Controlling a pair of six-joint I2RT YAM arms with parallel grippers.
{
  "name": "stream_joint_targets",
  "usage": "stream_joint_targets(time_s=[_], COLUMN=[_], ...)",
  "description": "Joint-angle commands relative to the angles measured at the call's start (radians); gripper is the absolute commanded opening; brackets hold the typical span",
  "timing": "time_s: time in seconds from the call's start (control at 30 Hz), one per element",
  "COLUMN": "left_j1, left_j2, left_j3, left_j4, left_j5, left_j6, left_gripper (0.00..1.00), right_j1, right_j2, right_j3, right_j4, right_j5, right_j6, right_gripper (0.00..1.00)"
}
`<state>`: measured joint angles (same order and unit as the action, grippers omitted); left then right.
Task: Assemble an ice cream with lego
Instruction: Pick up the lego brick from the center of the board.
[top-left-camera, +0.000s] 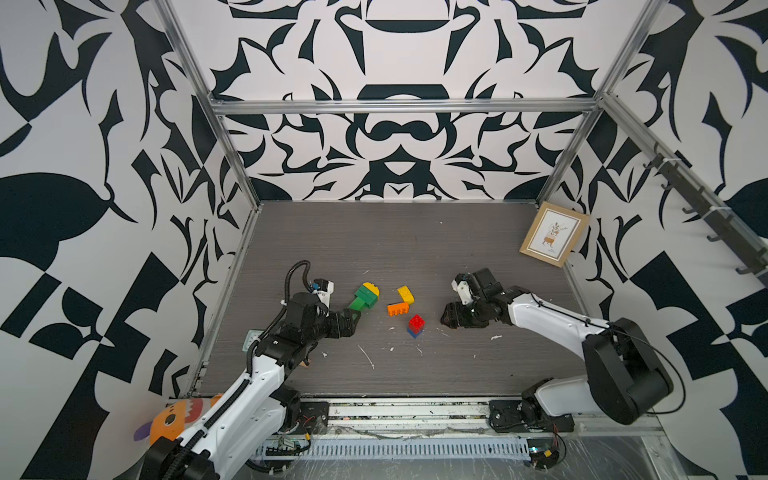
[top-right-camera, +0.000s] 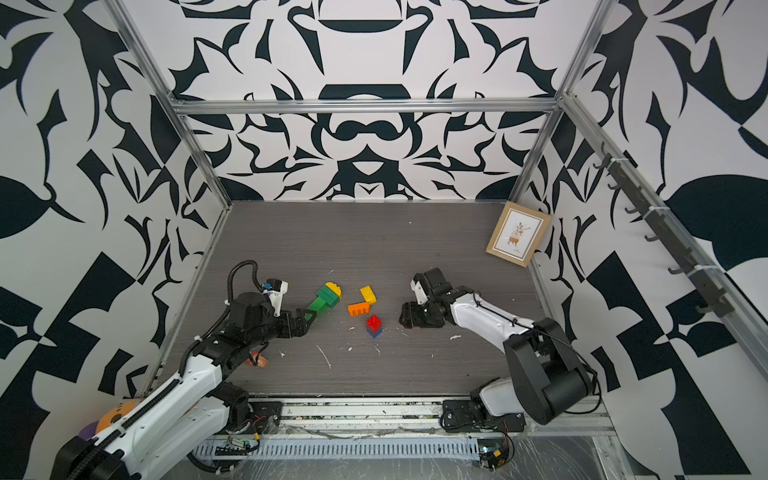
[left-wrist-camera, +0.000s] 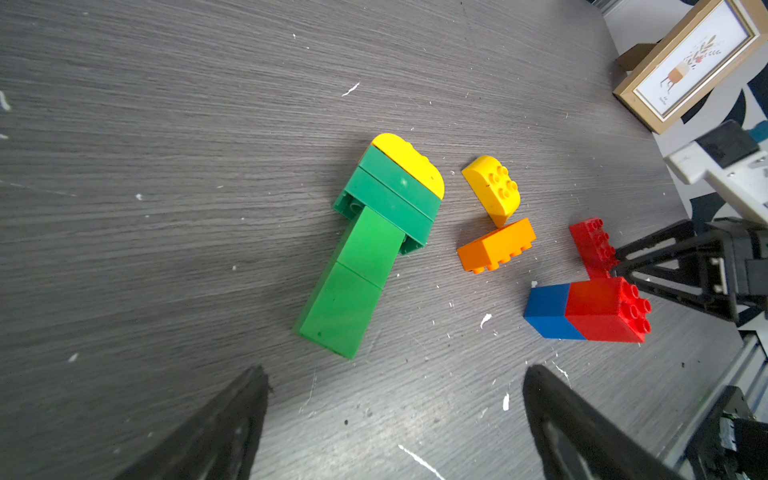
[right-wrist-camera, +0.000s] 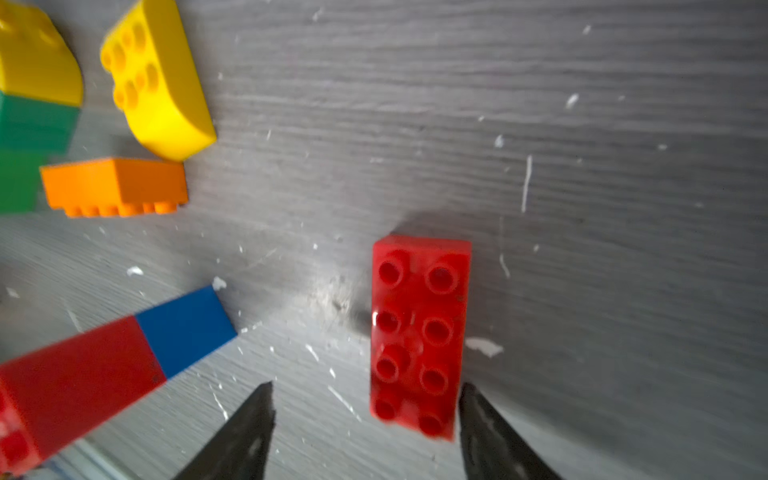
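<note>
Left wrist view showed ten bricks on the grey table: four green, two yellow, two red, one orange and one blue. Five were joined in a green-and-yellow stack lying on its side: two light green bricks as a stem, two wider dark green ones across it, and one rounded yellow brick as a cap. A loose yellow brick and an orange brick lay close together just beside the cap, seemingly touching. A red-on-blue pair stood upright near them, and a flat red plate lay on the table beyond it.

Two grippers were in view. The left gripper had its jaws wide apart and held nothing; the stem end of the stack lay just ahead of the gap. The right gripper also had its jaws apart, not clamped. One end of the red plate sat between its fingertips, close against one finger and clear of the other.
</note>
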<state>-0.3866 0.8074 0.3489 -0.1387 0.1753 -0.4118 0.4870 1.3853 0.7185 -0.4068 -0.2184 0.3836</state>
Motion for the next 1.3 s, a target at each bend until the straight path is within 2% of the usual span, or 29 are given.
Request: stream_joint_targets(time_s=[0.0, 0.23, 0.67, 0.83, 0.9, 1.03, 1.17, 1.27], left_j1=[-0.001, -0.001, -0.001, 0.000, -0.001, -0.001, -0.001, -0.001], left_j2=[-0.011, -0.013, -0.008, -0.005, -0.005, -0.005, -0.005, -0.007], left_j3=[-0.011, -0.013, -0.011, -0.010, -0.009, -0.010, -0.009, -0.011], left_j4=[0.001, 0.001, 0.002, 0.002, 0.002, 0.002, 0.004, 0.004], left_j5=[-0.003, -0.004, -0.001, 0.000, 0.000, -0.001, 0.000, 0.001], left_j6=[-0.006, -0.006, -0.006, -0.006, -0.006, -0.006, -0.006, -0.006], left_gripper=[0.99, 1.00, 0.99, 1.00, 0.99, 0.99, 0.99, 0.99], right_j1=[0.035, 0.076, 0.110, 0.110, 0.111, 0.111, 0.111, 0.118], right_j2=[-0.024, 0.052, 0.163, 0.181, 0.180, 0.176, 0.156, 0.086], right_j3=[0.073, 0.140, 0.169, 0.165, 0.168, 0.180, 0.188, 0.188], right_j4=[-0.113, -0.119, -0.093, -0.070, -0.061, -0.069, -0.095, -0.101], right_j5=[0.228, 0.309, 0.342, 0.338, 0.334, 0.318, 0.292, 0.245], right_j6=[-0.041, -0.082, -0.034, -0.032, -0.037, -0.061, -0.089, -0.112], right_gripper=[0.63, 0.57, 0.56, 0.48, 0.39, 0.29, 0.27, 0.26])
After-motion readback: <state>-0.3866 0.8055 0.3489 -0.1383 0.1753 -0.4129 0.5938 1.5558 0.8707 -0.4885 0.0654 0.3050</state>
